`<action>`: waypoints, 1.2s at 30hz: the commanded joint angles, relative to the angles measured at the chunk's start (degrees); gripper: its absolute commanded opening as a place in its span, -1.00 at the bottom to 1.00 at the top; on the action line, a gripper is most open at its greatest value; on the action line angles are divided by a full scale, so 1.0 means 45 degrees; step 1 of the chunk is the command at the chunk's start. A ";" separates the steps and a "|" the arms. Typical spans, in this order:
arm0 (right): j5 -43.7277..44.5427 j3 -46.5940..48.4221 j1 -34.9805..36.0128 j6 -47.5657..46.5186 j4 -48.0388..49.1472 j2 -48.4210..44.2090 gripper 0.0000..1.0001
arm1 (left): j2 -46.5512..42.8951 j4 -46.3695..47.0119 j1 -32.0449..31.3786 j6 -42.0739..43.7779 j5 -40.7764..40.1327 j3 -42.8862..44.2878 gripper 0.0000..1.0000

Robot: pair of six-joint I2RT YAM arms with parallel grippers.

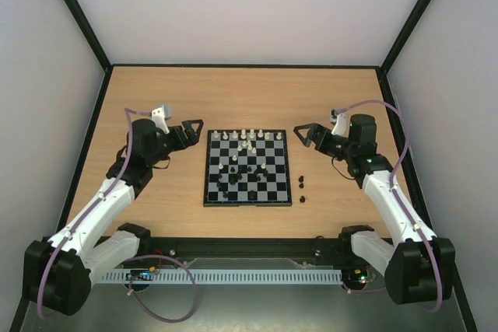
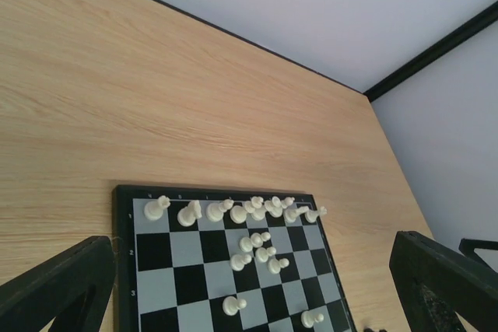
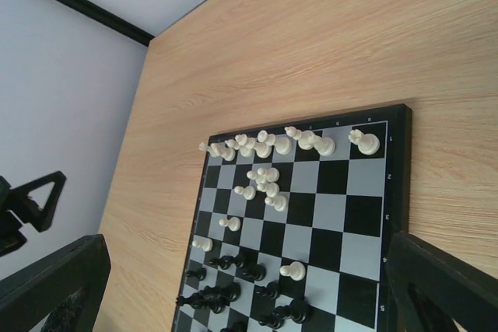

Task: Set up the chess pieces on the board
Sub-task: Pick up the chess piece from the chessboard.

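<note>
The board [image 1: 247,204] lies in the middle of the table, between the two arms. Cream-white chess pieces [image 1: 245,135] line its far row, with more bunched just in front of them. Black chess pieces [image 1: 232,182] are scattered over the near left squares. Three black pieces [image 1: 302,188] stand on the table off the board's right edge. My left gripper [image 1: 194,131] hovers open by the board's far left corner, and my right gripper [image 1: 303,134] hovers open by its far right corner. Nothing is between either pair of fingers. The left wrist view shows the white pieces [image 2: 241,211] on the board [image 2: 156,270], and the right wrist view shows white pieces [image 3: 264,145] and black pieces [image 3: 233,262].
Black-framed white walls enclose the wooden table [image 1: 249,95] at the back and both sides. A cable rail [image 1: 233,276] runs along the near edge between the arm bases. In the right wrist view the left gripper [image 3: 31,204] shows beyond the board.
</note>
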 commanded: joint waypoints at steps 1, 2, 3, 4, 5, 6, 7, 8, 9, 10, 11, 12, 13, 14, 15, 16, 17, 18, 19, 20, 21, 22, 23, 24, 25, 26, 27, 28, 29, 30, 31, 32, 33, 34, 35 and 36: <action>0.0295 0.0505 0.0123 -0.0599 -0.0449 0.0584 0.97 | -0.0261 -0.0515 -0.0041 0.0125 -0.1132 0.0370 0.99; 0.0256 0.0547 0.0130 -0.0626 -0.0372 0.0703 0.97 | -0.0183 -0.0846 -0.0041 0.0143 -0.1461 0.0512 0.99; 0.0222 0.0618 0.0130 -0.0661 -0.0365 0.0835 0.97 | -0.0078 -0.1156 -0.0045 0.0108 -0.1883 0.0654 0.99; 0.0203 0.0793 0.0154 -0.0778 -0.0464 0.0981 0.97 | 0.0038 -0.1370 -0.0041 0.0133 -0.2258 0.0734 0.99; 0.0211 0.0979 0.0187 -0.0934 -0.0625 0.1109 0.97 | 0.0152 -0.1497 -0.0036 0.0217 -0.2544 0.0802 0.99; 0.0295 0.1199 0.0221 -0.1147 -0.0843 0.1210 0.97 | 0.0262 -0.1589 -0.0033 0.0306 -0.2787 0.0845 0.99; 0.0564 0.1422 0.0227 -0.1329 -0.1163 0.1287 0.97 | 0.0337 -0.1612 -0.0022 0.0361 -0.2947 0.0843 0.99; 0.0866 0.1621 0.0250 -0.1506 -0.1565 0.1338 0.97 | 0.0412 -0.1566 -0.0016 0.0451 -0.2987 0.0804 0.99; 0.1153 0.1761 0.0238 -0.1643 -0.1959 0.1339 0.97 | 0.0490 -0.1519 -0.0025 0.0508 -0.2960 0.0769 0.99; 0.1313 0.1832 0.0239 -0.1728 -0.2092 0.1303 0.97 | 0.0573 -0.1504 -0.0024 0.0542 -0.2927 0.0746 0.99; 0.1346 0.1855 0.0244 -0.1749 -0.2218 0.1237 0.97 | 0.0688 -0.1504 -0.0021 0.0537 -0.2935 0.0728 0.99; 0.1293 0.1861 0.0240 -0.1768 -0.2282 0.1153 0.97 | 0.0812 -0.1509 -0.0024 0.0558 -0.2934 0.0745 0.99; 0.1247 0.1820 0.0252 -0.1705 -0.2261 0.1045 0.97 | 0.0967 -0.1524 -0.0024 0.0568 -0.2919 0.0806 0.99; 0.1359 0.1786 0.0268 -0.1550 -0.2273 0.0975 0.97 | 0.1128 -0.1529 0.0003 0.0530 -0.2849 0.0894 0.99; 0.1696 0.1779 0.0255 -0.1365 -0.2341 0.0950 0.97 | 0.1309 -0.1529 0.0026 0.0435 -0.2657 0.0966 0.99; 0.1987 0.1795 0.0241 -0.1105 -0.2383 0.1029 0.97 | 0.1557 -0.1519 0.0073 0.0313 -0.2404 0.1097 0.99; 0.2128 0.1841 0.0249 -0.0831 -0.2420 0.1183 0.97 | 0.1686 -0.1472 0.0118 0.0259 -0.2054 0.1224 0.99; 0.2238 0.1940 0.0211 -0.0538 -0.2533 0.1459 0.97 | 0.1878 -0.1415 0.0119 0.0230 -0.1759 0.1327 0.99; 0.2023 0.2101 0.0114 -0.0269 -0.2759 0.1794 0.97 | 0.1979 -0.1349 0.0116 0.0224 -0.1452 0.1423 0.99; 0.1454 0.2167 0.0001 0.0044 -0.2770 0.2055 0.97 | 0.2016 -0.1260 0.0116 0.0258 -0.1249 0.1474 0.99; 0.0579 0.1721 -0.0037 0.0299 -0.2139 0.2116 0.97 | 0.2038 -0.1193 0.0118 0.0281 -0.1112 0.1505 0.99; -0.0062 0.1334 -0.0042 0.0543 -0.1401 0.2010 0.97 | 0.2036 -0.1184 0.0118 0.0326 -0.1065 0.1546 0.99; -0.0294 0.1049 -0.0030 0.0791 -0.0913 0.1911 0.97 | 0.2045 -0.1210 0.0123 0.0368 -0.1086 0.1614 0.99; -0.0235 0.0959 0.0003 0.0856 -0.0745 0.1887 0.97 | 0.2078 -0.1216 0.0119 0.0405 -0.1111 0.1659 0.99; 0.0117 0.1060 0.0112 0.0737 -0.0914 0.1942 0.97 | 0.2136 -0.1193 0.0123 0.0463 -0.1075 0.1709 0.99; 0.0515 0.1283 0.0301 0.0430 -0.1248 0.2054 0.97 | 0.2243 -0.1180 0.0112 0.0466 -0.1019 0.1779 0.99; 0.0887 0.1504 0.0697 0.0193 -0.1534 0.2151 0.97 | 0.2391 -0.1210 0.0127 0.0486 -0.0932 0.1898 0.99; 0.1329 0.1663 0.1068 0.0005 -0.1731 0.2212 0.97 | 0.2529 -0.1245 0.0124 0.0483 -0.0782 0.1997 0.99; 0.1819 0.1837 0.1507 -0.0172 -0.1931 0.2264 0.97 | 0.2659 -0.1269 0.0114 0.0485 -0.0641 0.2098 0.99; 0.2498 0.2025 0.2036 -0.0363 -0.2159 0.2305 0.97 | 0.2777 -0.1299 0.0106 0.0510 -0.0555 0.2164 0.99; 0.3102 0.2180 0.2507 -0.0533 -0.2353 0.2329 0.93 | 0.2853 -0.1364 0.0085 0.0540 -0.0517 0.2248 0.99; 0.3637 0.2285 0.2981 -0.0640 -0.2480 0.2340 0.80 | 0.2912 -0.1450 0.0053 0.0539 -0.0564 0.2298 0.99; 0.4204 0.2349 0.3333 -0.0697 -0.2639 0.2368 0.67 | 0.2934 -0.1527 0.0003 0.0549 -0.0611 0.2318 0.99; 0.4488 0.2399 0.3624 -0.0787 -0.2745 0.2393 0.36 | 0.2934 -0.1563 -0.0030 0.0560 -0.0651 0.2306 0.99; 0.4853 0.2437 0.3887 -0.0852 -0.2854 0.2399 0.09 | 0.2949 -0.1607 -0.0049 0.0598 -0.0664 0.2322 0.99; 0.5152 0.2444 0.4086 -0.0912 -0.2933 0.2385 -0.04 | 0.2953 -0.1683 -0.0090 0.0619 -0.0707 0.2334 0.99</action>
